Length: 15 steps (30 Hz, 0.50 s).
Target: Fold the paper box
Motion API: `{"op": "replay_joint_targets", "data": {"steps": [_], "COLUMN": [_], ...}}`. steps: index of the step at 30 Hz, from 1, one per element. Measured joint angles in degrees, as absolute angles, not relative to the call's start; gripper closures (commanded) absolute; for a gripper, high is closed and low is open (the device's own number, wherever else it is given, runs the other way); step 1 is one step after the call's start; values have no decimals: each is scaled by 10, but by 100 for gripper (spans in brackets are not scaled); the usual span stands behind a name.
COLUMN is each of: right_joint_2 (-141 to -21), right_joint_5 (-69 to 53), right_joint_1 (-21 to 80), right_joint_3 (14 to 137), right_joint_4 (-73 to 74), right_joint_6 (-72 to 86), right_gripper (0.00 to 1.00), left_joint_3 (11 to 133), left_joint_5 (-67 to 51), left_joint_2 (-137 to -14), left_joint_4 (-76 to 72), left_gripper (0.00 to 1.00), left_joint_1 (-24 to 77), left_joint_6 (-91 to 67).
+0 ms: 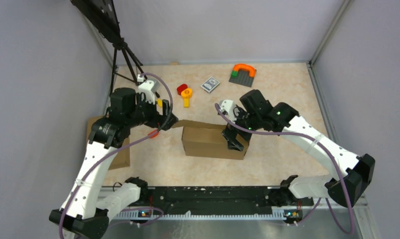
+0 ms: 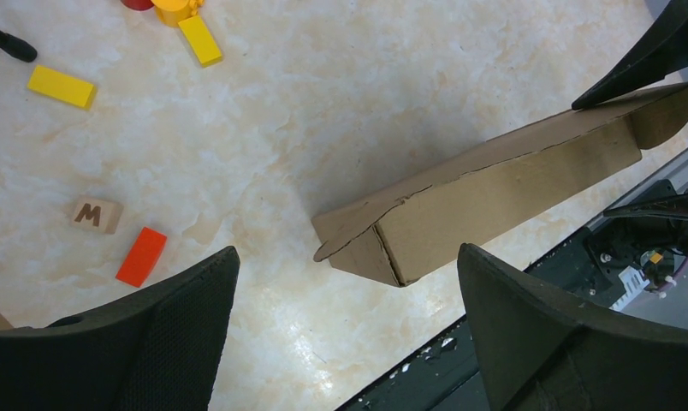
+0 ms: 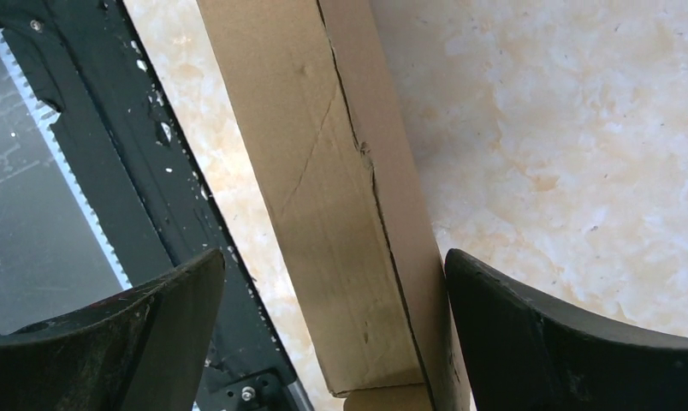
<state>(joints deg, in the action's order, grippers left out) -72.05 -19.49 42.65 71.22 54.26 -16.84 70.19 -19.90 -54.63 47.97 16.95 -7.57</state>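
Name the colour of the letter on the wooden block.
Dark brown, on the wooden block; left wrist view.

Paper box [image 2: 512, 193] flat on table [image 2: 323, 103], beyond wide-spread left pincer [image 2: 347, 257]

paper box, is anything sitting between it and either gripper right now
Nothing visible does. The left gripper is open, with the near end of the paper box showing straight ahead between its fingers. The right gripper is open as well, its fingers standing on either side of the box's other end.
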Motion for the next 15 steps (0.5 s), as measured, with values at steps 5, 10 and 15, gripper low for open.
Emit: {"op": "replay_joint_targets", "data": {"steps": [5, 10, 15], "right_joint_2": [-716, -718, -736], "right_joint_5": [-194, -187, -183], "right_joint_1": [427, 427, 431], "right_joint_3": [708, 708, 724], "right_joint_4": [540, 544, 563], "right_joint_6": [-173, -180, -199], "right_gripper": [5, 8, 8], "left_joint_3": [699, 691, 688], "left_joint_5": [-207, -209, -208], "left_joint_2": [-547, -549, -551], "left_joint_4": [479, 478, 479], "left_gripper": [3, 3, 3], "left_joint_1": [170, 170, 170], "left_joint_6": [-75, -74, -74]}}
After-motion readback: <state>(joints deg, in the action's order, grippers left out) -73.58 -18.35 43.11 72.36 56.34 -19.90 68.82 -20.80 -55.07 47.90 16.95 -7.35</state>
